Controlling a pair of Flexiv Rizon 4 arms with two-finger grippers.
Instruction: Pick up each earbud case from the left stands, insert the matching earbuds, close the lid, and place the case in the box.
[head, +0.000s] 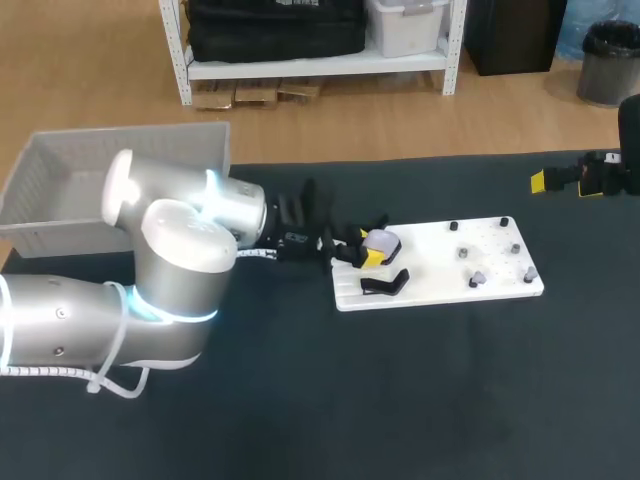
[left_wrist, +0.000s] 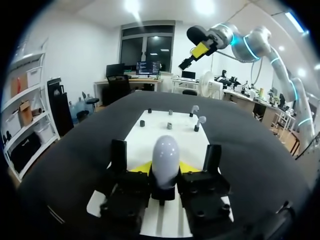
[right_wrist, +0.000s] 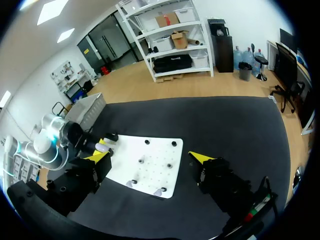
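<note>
A pale lilac earbud case (left_wrist: 165, 155) stands upright on a black stand at the left end of the white board (head: 440, 285). My left gripper (left_wrist: 165, 169) has its yellow tips pressed against both sides of the case, shut on it. In the head view the case (head: 383, 242) shows just past the left gripper (head: 371, 252). A second black stand (head: 385, 283) beside it is bare. Small earbuds (head: 477, 279) sit on pegs at the board's right end. My right gripper (head: 560, 180) hangs open and empty, high over the table's far right.
A pale plastic box (head: 120, 160) sits at the back left of the dark table, behind my left arm. Several short black pegs (head: 505, 222) stick up from the board's right half.
</note>
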